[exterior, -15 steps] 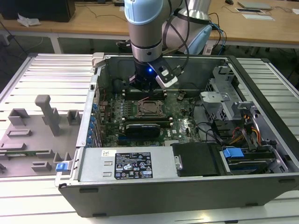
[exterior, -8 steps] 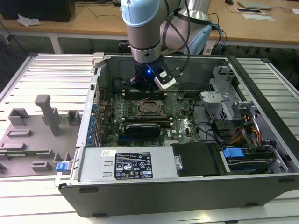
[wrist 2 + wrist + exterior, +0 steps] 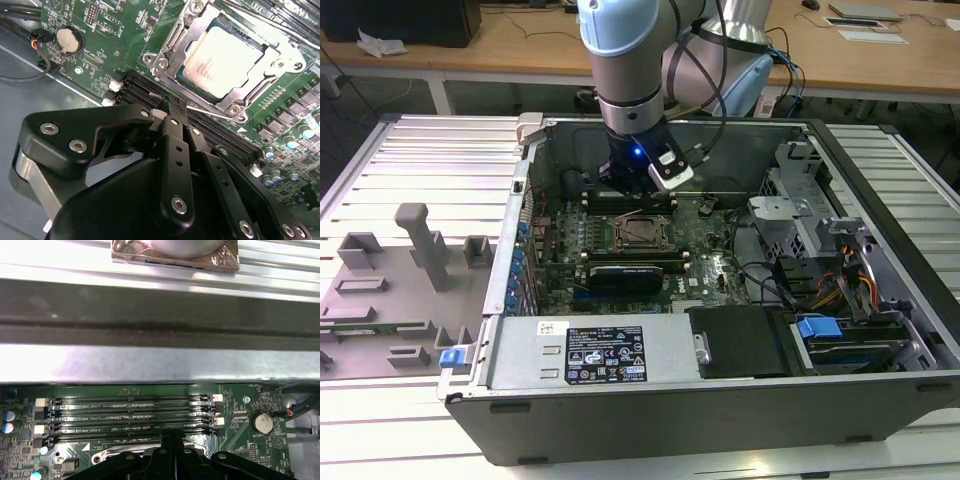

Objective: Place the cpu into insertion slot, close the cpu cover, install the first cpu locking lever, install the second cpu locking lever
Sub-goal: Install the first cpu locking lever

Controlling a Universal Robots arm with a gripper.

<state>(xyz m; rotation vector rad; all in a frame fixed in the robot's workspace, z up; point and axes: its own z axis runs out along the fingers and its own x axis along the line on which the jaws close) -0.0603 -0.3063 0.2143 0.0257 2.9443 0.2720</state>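
- Hovering over the open dark grey computer case (image 3: 880,400), the grey-and-blue robot arm (image 3: 630,90) points down at the green motherboard (image 3: 715,270), by the case's far wall in the exterior view.
- The black two-finger gripper (image 3: 167,106) has its jaws pressed together at the tips, with no gap between them in both wrist views (image 3: 172,436).
- I cannot tell whether anything is pinched between the tips.
- The tips sit over the long black memory slots (image 3: 140,87), just beside the near edge of the square silver-framed insertion slot (image 3: 161,62).
- The small flat square cpu with its dull silver-beige top (image 3: 222,57) lies seated in the insertion slot, flat and level.
- The thin silver metal cpu cover (image 3: 272,62) is down over the chip, and the chip's top shows through its central window.
- A thin silver lever rod (image 3: 205,111) runs along the socket edge facing the memory slots, with one end right at the fingertips. Contact is unclear.
- In the exterior view the cpu (image 3: 642,233) sits mid-board, just in front of the arm's wrist.
- A round silver coin battery (image 3: 67,40) sits on the board well away from the socket, and it also shows in the first wrist view (image 3: 261,422), next to the memory slots (image 3: 135,415).
- A grey plastic fixture tray (image 3: 400,290) lies on the slatted metal table (image 3: 420,140), on the exterior view's left, apart from the case.
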